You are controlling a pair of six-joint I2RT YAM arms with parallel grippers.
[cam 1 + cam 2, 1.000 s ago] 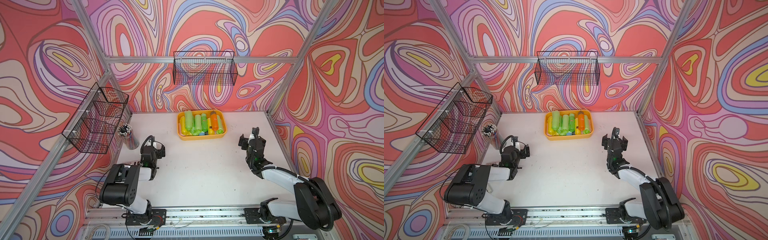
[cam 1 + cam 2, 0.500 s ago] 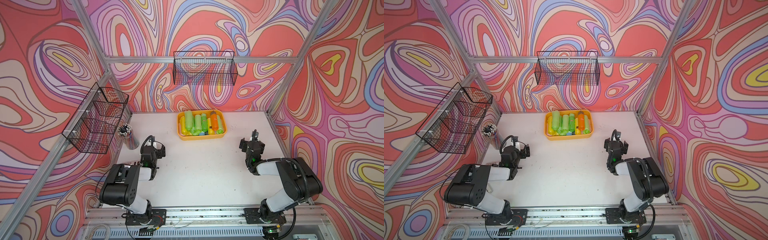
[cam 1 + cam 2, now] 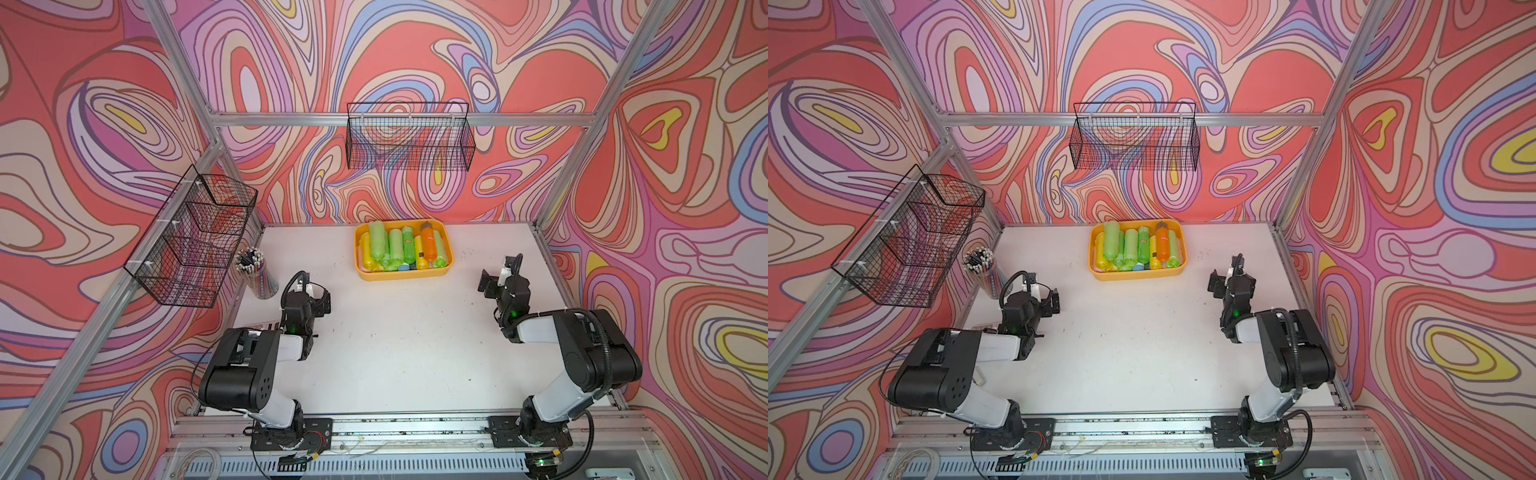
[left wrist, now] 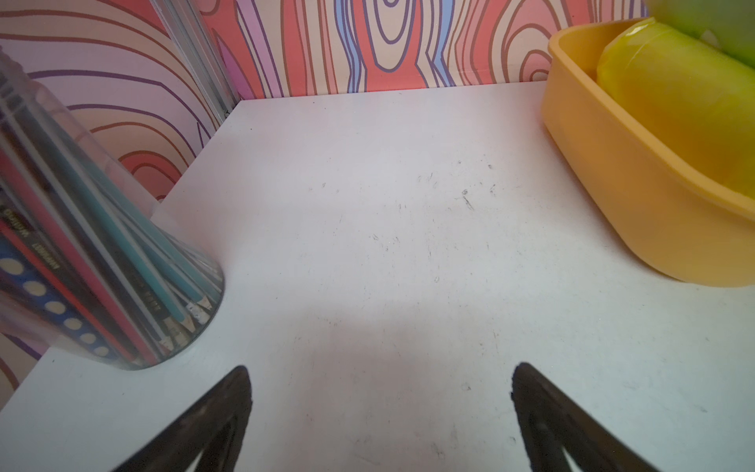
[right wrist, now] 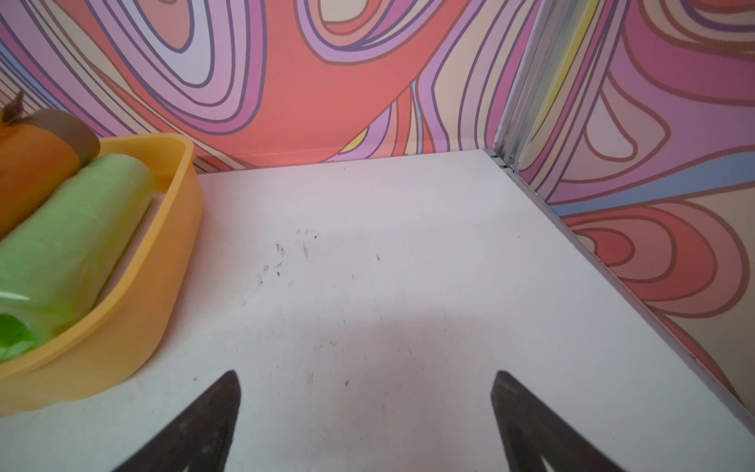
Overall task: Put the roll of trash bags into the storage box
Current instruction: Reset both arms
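Note:
The orange-yellow storage box [image 3: 402,275] [image 3: 1137,273] stands at the back middle of the white table. Several rolls of trash bags lie in it: green ones [image 3: 377,242], yellow ones, and an orange one [image 3: 428,248] on top. Every roll in view lies inside the box. My left gripper [image 3: 314,293] [image 4: 380,380] rests low over the table, left of the box, open and empty. The left wrist view shows the box's wall [image 4: 613,184] and a yellow roll [image 4: 674,106]. My right gripper [image 3: 499,276] [image 5: 365,386] is open and empty to the right of the box [image 5: 135,327].
A clear cup of pencils [image 3: 257,272] [image 4: 102,265] stands by the left wall, close to my left gripper. Black wire baskets hang on the back wall [image 3: 409,141] and on the left wall [image 3: 195,237]. Aluminium posts frame the table's corners.
The right arm has folded back, its elbow swinging in toward its base, while its gripper stays near the same spot, still open. The left arm has not moved.

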